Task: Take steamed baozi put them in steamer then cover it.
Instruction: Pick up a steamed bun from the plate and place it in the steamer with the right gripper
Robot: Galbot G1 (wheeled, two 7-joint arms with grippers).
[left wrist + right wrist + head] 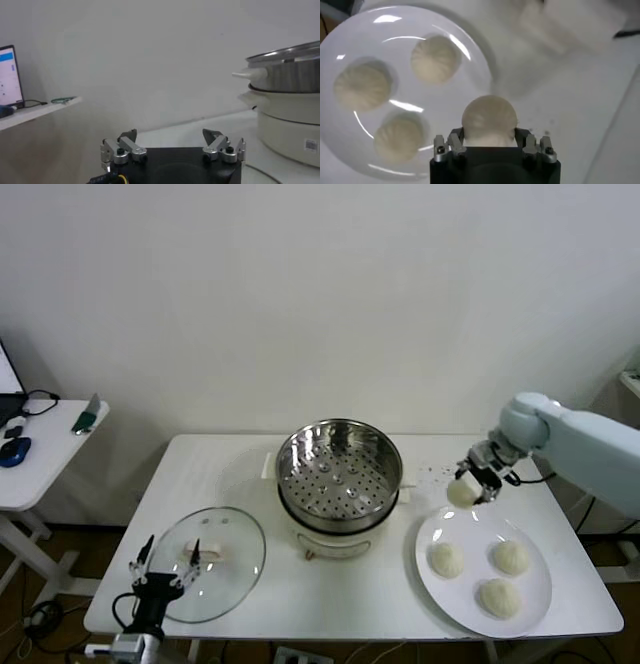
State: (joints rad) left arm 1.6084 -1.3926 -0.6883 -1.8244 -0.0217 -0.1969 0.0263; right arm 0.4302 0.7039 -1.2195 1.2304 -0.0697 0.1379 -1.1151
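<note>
- Head view: right gripper [466,487] is clamped on one baozi [461,493], held above the table [330,604] just past the white plate [530,609], where three more buns sit (so four total). The steamer [338,469] stands uncovered mid-table, and the cover [208,562] lies flat to its left.
- Left wrist view: left gripper [172,145] has its jaws spread wide with nothing between them, and the steamer's side [287,75] is close by.
- Right wrist view: fingers [456,142] pinch the bun [489,120] from both sides, with the plate [355,30] underneath.
</note>
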